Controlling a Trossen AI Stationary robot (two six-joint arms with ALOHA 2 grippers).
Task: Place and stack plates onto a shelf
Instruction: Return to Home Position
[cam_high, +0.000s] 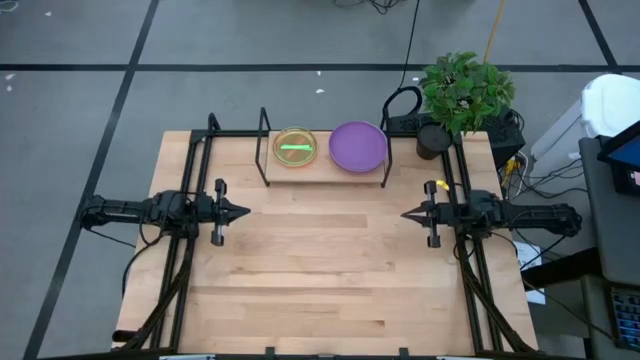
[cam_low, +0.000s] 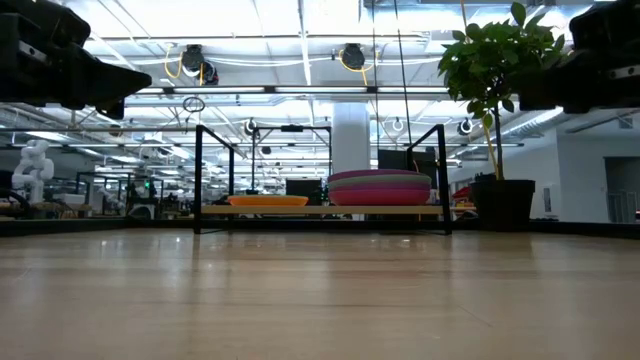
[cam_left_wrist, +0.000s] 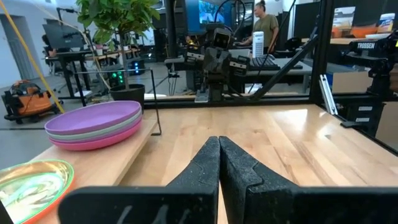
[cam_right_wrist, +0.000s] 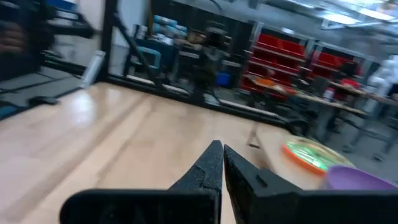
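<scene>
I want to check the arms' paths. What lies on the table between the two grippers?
Nothing: in the high view only bare table shows between the left gripper and the right gripper. The shelf stands off that line, farther back.

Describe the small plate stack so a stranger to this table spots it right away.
On the table, find the short shelf at the far edge. The small stack lies at its end toward the left arm: translucent, orange-rimmed with green, beside the wider opaque purple-topped stack.
</scene>
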